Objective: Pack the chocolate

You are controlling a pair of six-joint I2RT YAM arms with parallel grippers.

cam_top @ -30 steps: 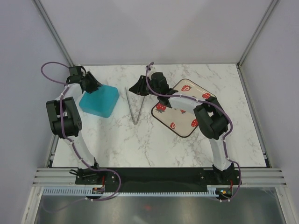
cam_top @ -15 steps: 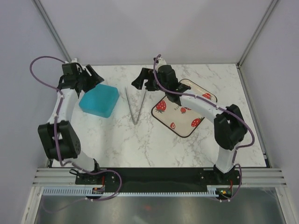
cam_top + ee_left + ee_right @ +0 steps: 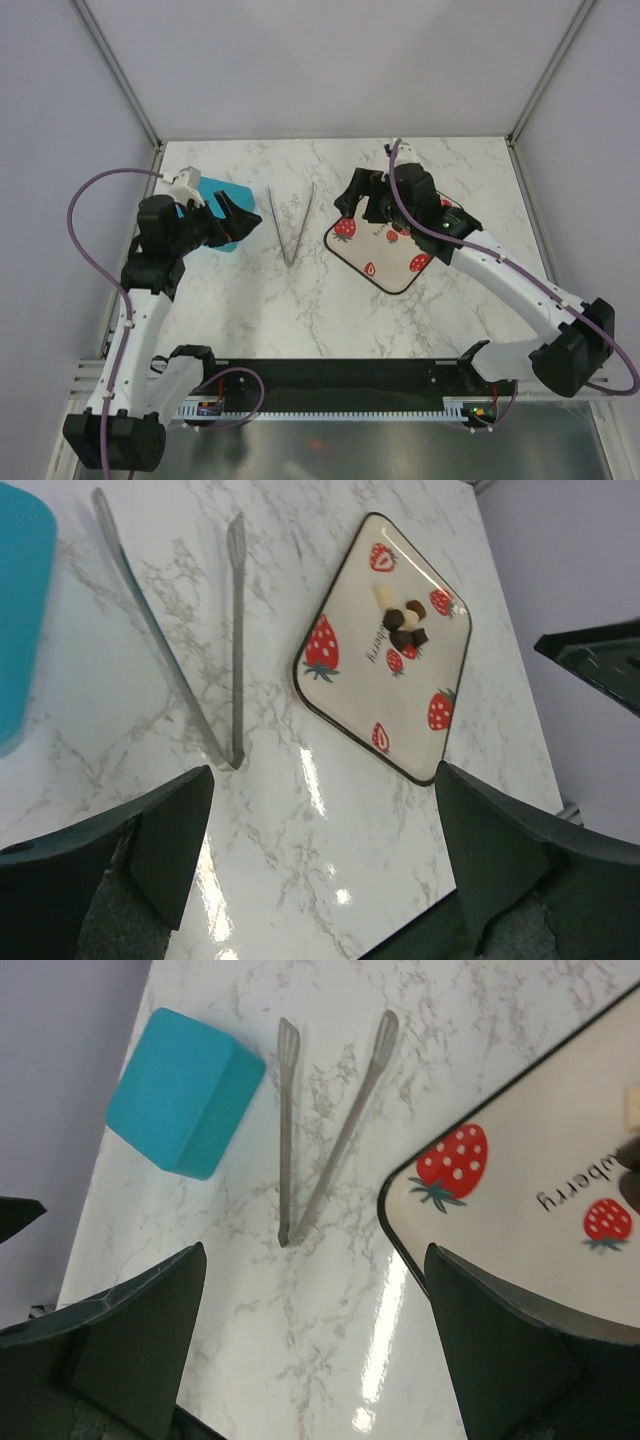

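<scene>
Sitting on the strawberry plate (image 3: 452, 655), chocolate (image 3: 405, 630) apart from left hand (image 3: 322, 780) and right hand (image 3: 315, 1255), both released, empty.

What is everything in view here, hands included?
chocolate: several pieces, dark brown plus two pale, clustered on the plate
plate: one, cream with red strawberry prints, right part of the table
tongs: one pair, metal, flat between box and plate
box: one, teal, left of the tongs
table: one, white marble
left hand: one, black, open, empty, by the box
right hand: one, black, open, empty, by the plate's left corner
</scene>
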